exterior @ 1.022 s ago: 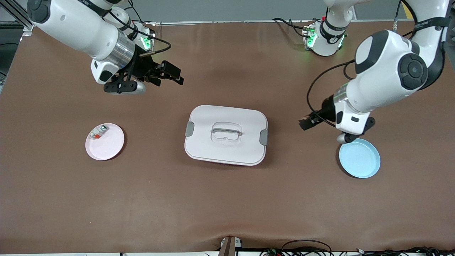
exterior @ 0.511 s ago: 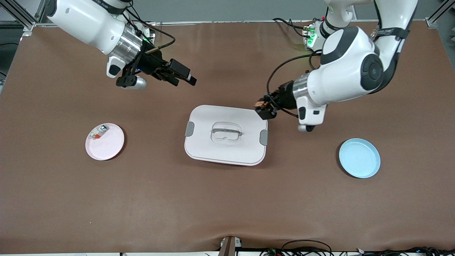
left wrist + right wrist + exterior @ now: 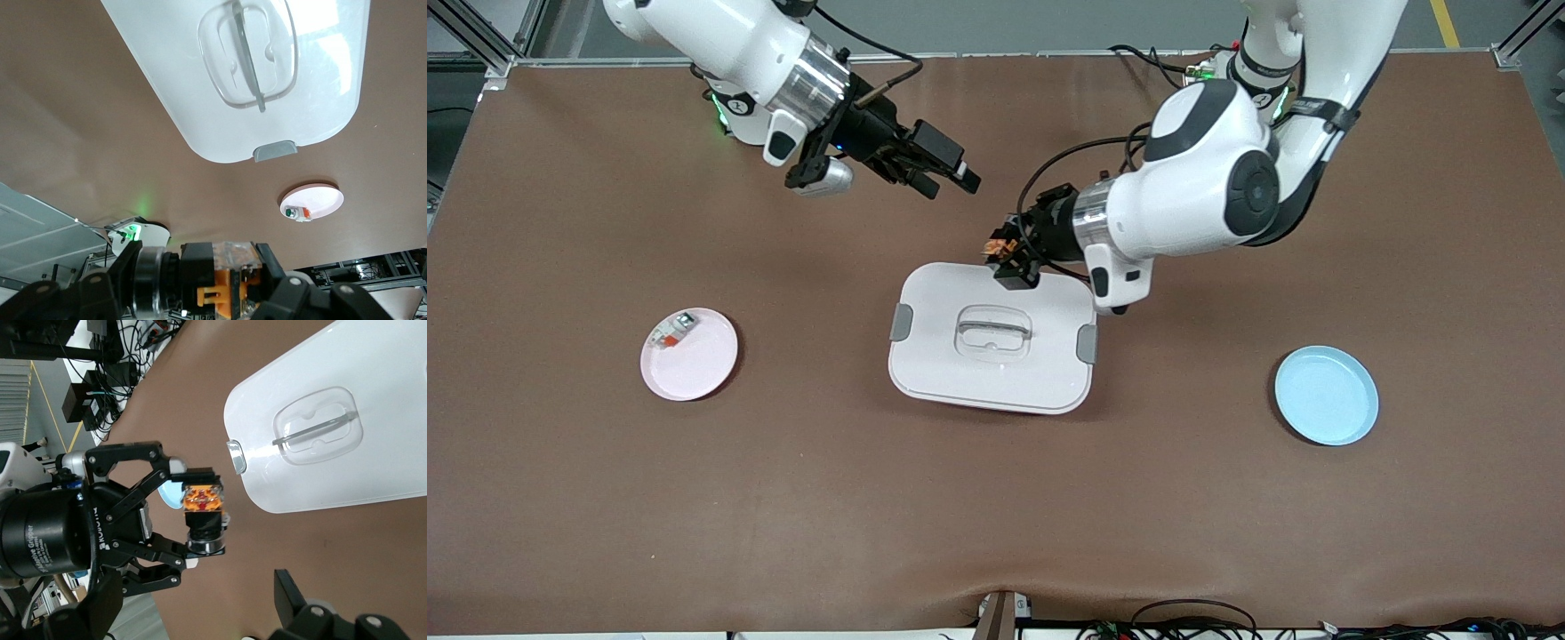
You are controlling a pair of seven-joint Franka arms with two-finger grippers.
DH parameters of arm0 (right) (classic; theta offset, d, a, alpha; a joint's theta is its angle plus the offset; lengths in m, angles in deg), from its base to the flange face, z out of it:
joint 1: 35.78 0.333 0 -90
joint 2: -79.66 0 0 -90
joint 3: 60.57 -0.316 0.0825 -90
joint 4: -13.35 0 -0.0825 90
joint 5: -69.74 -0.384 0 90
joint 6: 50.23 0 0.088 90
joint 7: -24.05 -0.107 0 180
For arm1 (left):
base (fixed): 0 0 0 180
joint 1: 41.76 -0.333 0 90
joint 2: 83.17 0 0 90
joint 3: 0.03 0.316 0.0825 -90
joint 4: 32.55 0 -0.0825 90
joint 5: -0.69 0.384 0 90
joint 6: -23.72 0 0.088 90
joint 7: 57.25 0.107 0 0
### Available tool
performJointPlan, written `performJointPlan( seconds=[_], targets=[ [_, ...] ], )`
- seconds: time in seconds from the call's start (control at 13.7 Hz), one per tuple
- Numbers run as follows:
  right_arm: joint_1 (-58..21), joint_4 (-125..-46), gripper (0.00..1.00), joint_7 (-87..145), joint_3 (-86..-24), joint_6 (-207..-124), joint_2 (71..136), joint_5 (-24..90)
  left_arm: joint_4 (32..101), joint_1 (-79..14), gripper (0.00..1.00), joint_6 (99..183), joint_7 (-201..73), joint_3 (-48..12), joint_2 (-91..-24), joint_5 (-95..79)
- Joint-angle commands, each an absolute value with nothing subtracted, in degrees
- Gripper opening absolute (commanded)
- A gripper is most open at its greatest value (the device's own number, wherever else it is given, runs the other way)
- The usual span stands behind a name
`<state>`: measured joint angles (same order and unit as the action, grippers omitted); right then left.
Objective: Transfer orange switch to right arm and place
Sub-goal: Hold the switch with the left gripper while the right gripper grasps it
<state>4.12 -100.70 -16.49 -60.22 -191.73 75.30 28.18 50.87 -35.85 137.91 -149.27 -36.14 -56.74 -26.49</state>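
Orange switch point(image 3: 1003, 244) pinched in the left hand point(image 3: 1009, 262), carried in the air over the edge of the white lidded box point(image 3: 992, 338) that lies toward the robots' bases, roughly midway between the two arms. Held out sideways at the tips of the fingers point(image 3: 157, 470), so that much of the small black and orange body stands clear of them, probably to leave the partner something to take. In the right wrist view, switch point(image 3: 202, 500) seen end-on, orange face toward that camera, clamped from both flanks. Right hand point(image 3: 941, 171) spread wide, empty, up over bare brown table point(image 3: 996, 516) close to the box, pointing toward the switch but still apart from it; jaws open presumably to slip around the free part. Handover judged not yet made: no contact between right hand and switch. In the left wrist view, switch point(image 3: 227, 280) at the bottom between the fingers, box point(image 3: 267, 73) and a pink plate point(image 3: 312, 201) on the table beneath. Pink plate point(image 3: 689, 354) toward the right arm's end of the table, bearing a small white-grey piece with a red-orange part point(image 3: 671, 331); blue plate point(image 3: 1326, 396) empty toward the left arm's end. Final resting place of the switch not evident. Meeting over the middle seemingly chosen as reachable by both arms.
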Motion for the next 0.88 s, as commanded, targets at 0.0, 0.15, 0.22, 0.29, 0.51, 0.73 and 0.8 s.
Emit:
performJointPlan(
  seconds=[0.0, 0.15, 0.22, 0.29, 0.51, 0.73, 0.8],
  targets=[
    [5.0, -101.3, 1.0, -17.8, -59.7, -192.5, 75.6, 26.7, 49.0, -35.4, 0.0, 138.1, -151.0, -36.2, -55.5, -27.5],
    [4.8, -101.3, 1.0, -17.7, -59.6, -192.1, 76.4, 26.9, 49.0, -34.6, 0.0, 138.2, -151.7, -36.2, -55.5, -27.5],
    [4.7, -101.2, 1.0, -17.7, -59.6, -192.1, 76.9, 27.2, 49.0, -34.3, 0.0, 138.2, -152.0, -36.2, -55.5, -27.5],
    [4.7, -100.7, 1.0, -17.7, -59.5, -192.1, 77.7, 27.2, 49.0, -33.7, 0.0, 138.2, -152.0, -36.2, -55.5, -27.4],
    [5.0, -99.1, 1.0, -18.1, -59.6, -192.1, 80.3, 27.2, 49.0, -33.2, 0.0, 139.1, -152.4, -36.2, -55.5, -27.4],
    [5.0, -99.1, 1.0, -18.2, -59.6, -192.0, 81.4, 27.4, 49.0, -32.3, 0.0, 140.3, -153.1, -36.2, -55.5, -27.4],
    [5.0, -99.1, 1.0, -18.3, -59.6, -192.0, 81.6, 27.4, 49.0, -32.3, 0.0, 140.4, -153.2, -36.2, -55.4, -27.4]
  ],
)
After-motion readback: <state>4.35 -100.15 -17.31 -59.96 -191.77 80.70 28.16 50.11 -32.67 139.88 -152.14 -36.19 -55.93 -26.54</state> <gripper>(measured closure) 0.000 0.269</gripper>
